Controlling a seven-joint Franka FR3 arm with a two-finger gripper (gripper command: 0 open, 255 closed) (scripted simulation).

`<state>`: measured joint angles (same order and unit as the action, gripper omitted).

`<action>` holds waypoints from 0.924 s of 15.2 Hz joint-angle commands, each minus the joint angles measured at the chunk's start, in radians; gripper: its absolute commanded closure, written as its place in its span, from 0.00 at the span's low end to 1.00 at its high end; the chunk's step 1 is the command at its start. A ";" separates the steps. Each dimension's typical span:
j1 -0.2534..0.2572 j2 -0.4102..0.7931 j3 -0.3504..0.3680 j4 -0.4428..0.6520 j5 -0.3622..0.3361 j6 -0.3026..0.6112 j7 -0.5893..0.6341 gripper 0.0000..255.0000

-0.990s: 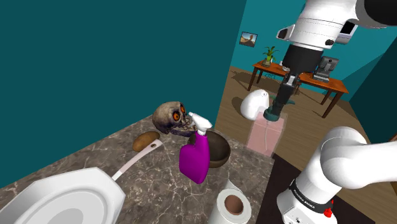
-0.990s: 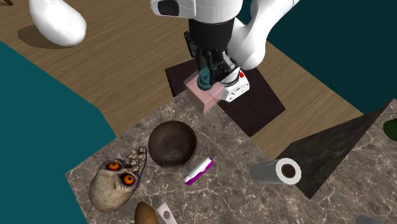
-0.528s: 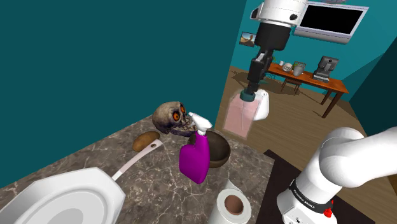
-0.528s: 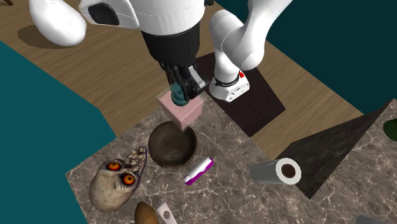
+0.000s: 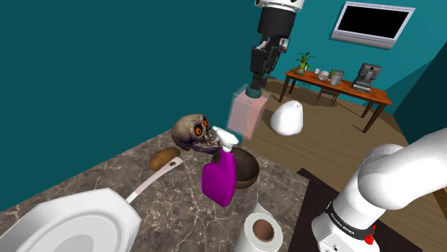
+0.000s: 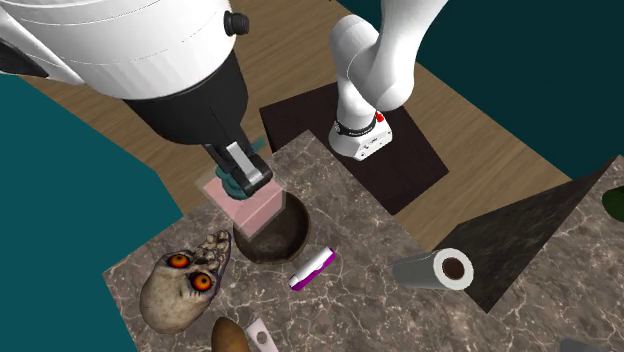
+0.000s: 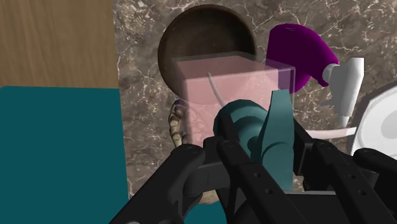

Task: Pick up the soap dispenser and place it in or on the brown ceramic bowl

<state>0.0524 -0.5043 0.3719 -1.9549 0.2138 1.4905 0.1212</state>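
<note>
The soap dispenser is a pale pink see-through block with a teal pump top. My gripper is shut on that pump and holds the dispenser in the air. The dark brown bowl stands on the marble counter near its edge, below the dispenser. In the second exterior view the dispenser hangs over the bowl and covers part of it. In the wrist view the pink block overlaps the bowl beyond my gripper.
A purple spray bottle stands close beside the bowl. A skull, a potato, a paper roll and a white plate also sit on the counter. Wooden floor lies beyond the counter edge.
The arm swung and rose towards the shoulder view's left, carrying the dispenser from near the stand to above the bowl.
</note>
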 commanded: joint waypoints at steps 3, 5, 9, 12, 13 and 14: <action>0.003 -0.014 0.004 -0.060 0.006 0.047 -0.006 1.00; 0.005 -0.022 0.006 -0.093 0.009 0.072 -0.009 1.00; 0.009 -0.035 0.011 -0.157 0.016 0.123 -0.014 1.00; 0.012 -0.042 0.015 -0.202 0.021 0.162 -0.018 1.00; 0.013 -0.044 0.017 -0.217 0.023 0.175 -0.020 1.00; 0.014 -0.046 0.019 -0.232 0.025 0.187 -0.021 1.00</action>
<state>0.0649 -0.5460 0.3899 -2.1692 0.2363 1.6638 0.1028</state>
